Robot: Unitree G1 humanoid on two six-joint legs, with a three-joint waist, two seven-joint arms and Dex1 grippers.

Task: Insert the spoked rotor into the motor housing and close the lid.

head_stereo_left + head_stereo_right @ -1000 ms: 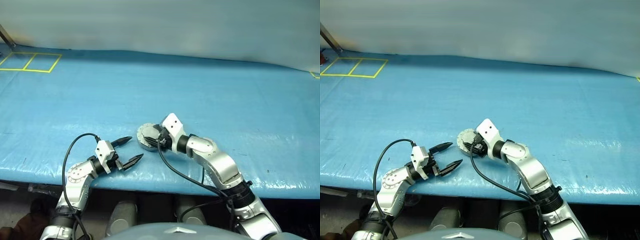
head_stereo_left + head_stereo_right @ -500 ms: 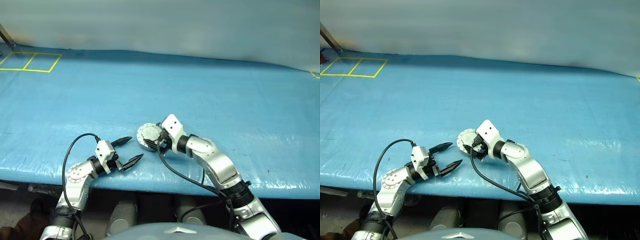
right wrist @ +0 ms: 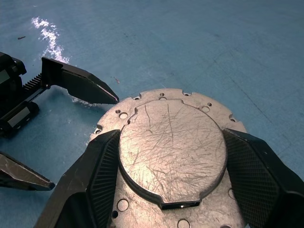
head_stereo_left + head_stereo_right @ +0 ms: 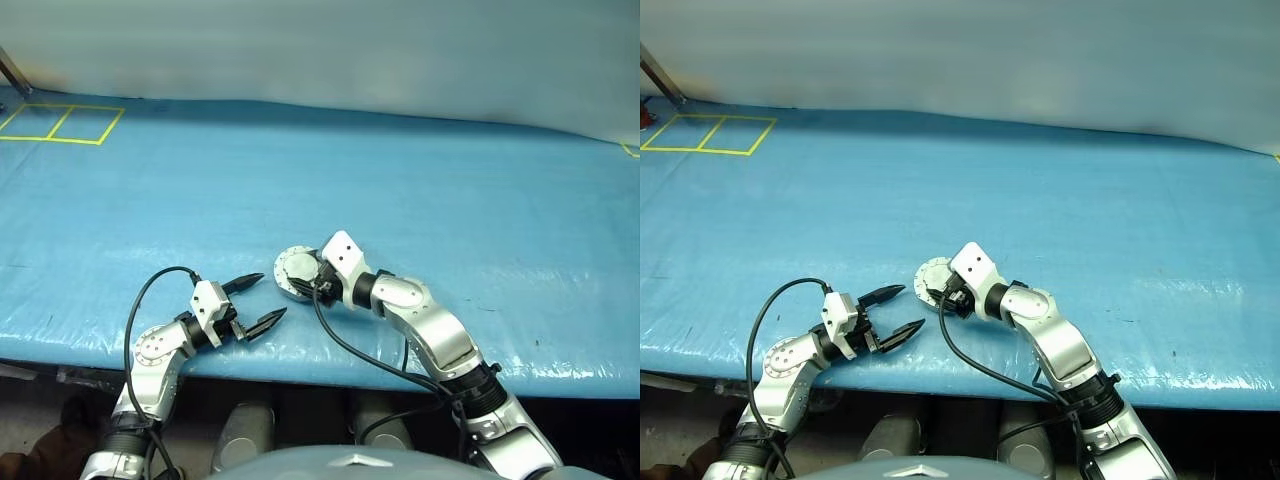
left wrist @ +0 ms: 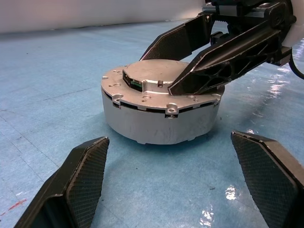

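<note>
1. A blue tarp-covered table [image 4: 420,190] fills the scene.
2. The right gripper [image 3: 166,156] has its fingers spread either side of the closed lid's [image 3: 171,142] raised centre.
3. The left gripper [image 4: 257,300] gapes empty nearby.
4. The left wrist view shows the motor housing's [image 5: 156,121] grey side wall.

A: Any writing, label, brand or number you can read anywhere?

B: None. The round scratched silvery-grey metal lid [image 3: 171,152] carries only scratches and small holes, no stamped letters or figures.

A: And the blue plastic-covered worktop [image 4: 450,200]?

B: No text there. There is a yellow line marking of two outlined boxes [image 4: 62,124], far off beyond the left gripper [image 4: 256,300], and they hold no characters.
</note>
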